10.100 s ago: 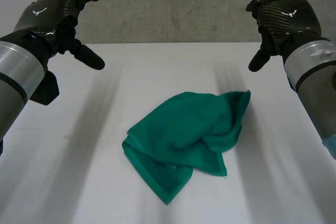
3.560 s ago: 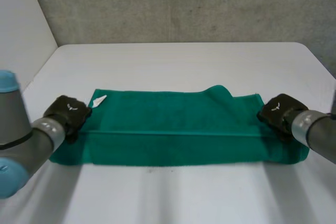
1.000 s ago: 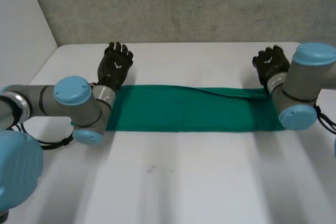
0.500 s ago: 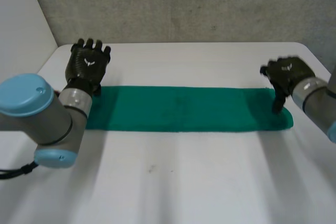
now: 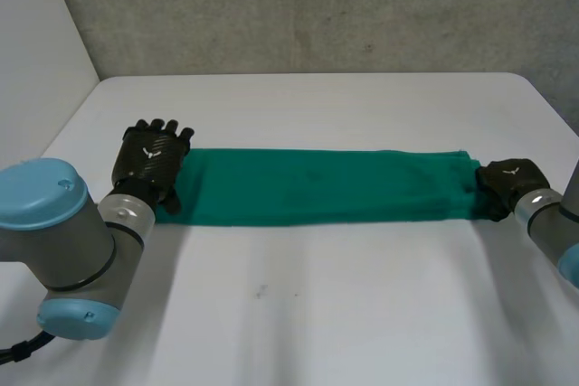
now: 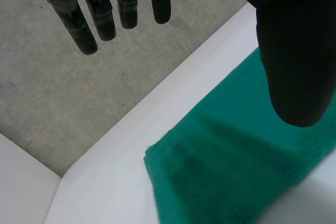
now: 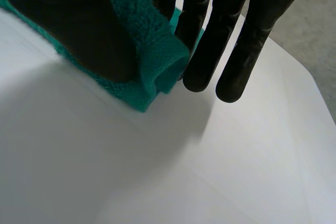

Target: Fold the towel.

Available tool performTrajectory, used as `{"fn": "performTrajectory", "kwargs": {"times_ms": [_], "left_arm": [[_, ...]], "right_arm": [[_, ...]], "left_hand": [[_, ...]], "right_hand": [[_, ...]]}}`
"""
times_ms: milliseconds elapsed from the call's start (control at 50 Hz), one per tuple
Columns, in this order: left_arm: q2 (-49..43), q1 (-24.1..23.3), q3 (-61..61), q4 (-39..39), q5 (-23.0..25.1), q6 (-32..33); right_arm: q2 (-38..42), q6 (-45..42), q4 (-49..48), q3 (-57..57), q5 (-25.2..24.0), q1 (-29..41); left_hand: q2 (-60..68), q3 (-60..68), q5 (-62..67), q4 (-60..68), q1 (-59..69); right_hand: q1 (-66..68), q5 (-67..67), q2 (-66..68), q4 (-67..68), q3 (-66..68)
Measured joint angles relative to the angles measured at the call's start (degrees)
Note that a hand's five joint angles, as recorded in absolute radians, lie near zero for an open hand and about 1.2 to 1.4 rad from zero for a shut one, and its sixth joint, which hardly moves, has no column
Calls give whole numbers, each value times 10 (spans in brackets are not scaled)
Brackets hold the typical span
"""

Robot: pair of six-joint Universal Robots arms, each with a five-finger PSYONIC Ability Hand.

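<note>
Long green towel (image 5: 326,187) strip, end in pinch of right hand (image 5: 508,185); left hand (image 5: 152,158) straight-fingered.

Hidden: towel (image 5: 326,187) end toward table (image 5: 317,314) left edge, under left hand (image 5: 152,158); end toward right edge, covered by right hand (image 5: 508,185). Both arms cut off by the view's edges.

No words, numbers or labels can be read anywhere. The one mark is a small white emblem, shaped like spread wings, printed on the back of each black hand. On the left hand (image 5: 154,155) it sits just behind the fingers. On the right hand (image 5: 508,178) it sits in the same spot.
</note>
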Motion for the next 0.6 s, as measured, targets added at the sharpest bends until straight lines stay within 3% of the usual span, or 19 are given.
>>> {"fn": "performTrajectory", "kwargs": {"times_ms": [160,360,440,540,600], "left_arm": [[7,0,-2,-3,-1,1],[27,1,-10,-26,-1,0],[36,2,-18,-37,-1,0],[50,7,-29,-41,-2,0],[56,11,-32,-42,-2,0]], "right_arm": [[-25,-16,-16,-11,29,-34],[-61,-141,-23,-51,49,-55],[-61,-170,-23,-87,47,-11],[-53,-170,-23,-155,29,114],[-46,-168,-23,-173,18,148]], "left_hand": [[0,0,0,0,0],[0,0,0,0,0],[0,0,0,0,0],[0,0,0,0,0],[0,0,0,0,0]], "right_hand": [[0,12,4,16,11],[5,16,4,17,11],[5,18,4,17,11],[5,19,4,18,13],[5,19,4,18,13]]}}
